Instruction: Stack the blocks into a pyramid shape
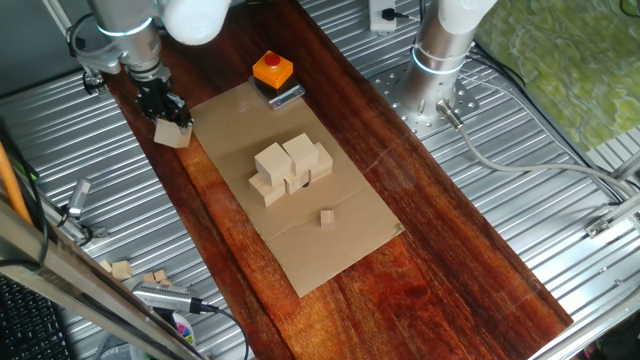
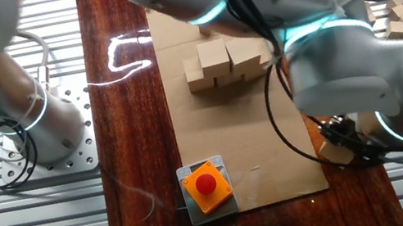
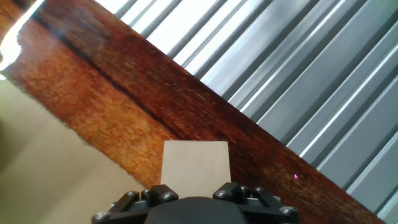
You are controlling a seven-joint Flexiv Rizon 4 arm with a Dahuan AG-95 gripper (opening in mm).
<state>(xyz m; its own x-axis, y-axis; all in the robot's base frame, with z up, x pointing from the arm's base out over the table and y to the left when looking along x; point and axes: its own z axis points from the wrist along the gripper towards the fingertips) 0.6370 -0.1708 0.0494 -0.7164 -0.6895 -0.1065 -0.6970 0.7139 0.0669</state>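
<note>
One cardboard sheet (image 1: 330,235) (wooden table (image 1: 440,260))

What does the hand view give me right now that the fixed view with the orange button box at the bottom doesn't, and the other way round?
Of the two, only the hand view shows the tool closed on a block, unobstructed. That fixed view, unlike the hand view, shows the stacked blocks on the cardboard sheet and the orange button box; there the gripper partly hides the held block. Both show the dark wooden board and ribbed metal table.

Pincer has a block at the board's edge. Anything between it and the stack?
Nothing visible does. The pincer holds a block; bare cardboard lies between it and the stack. The orange box sits off to the side.
</note>
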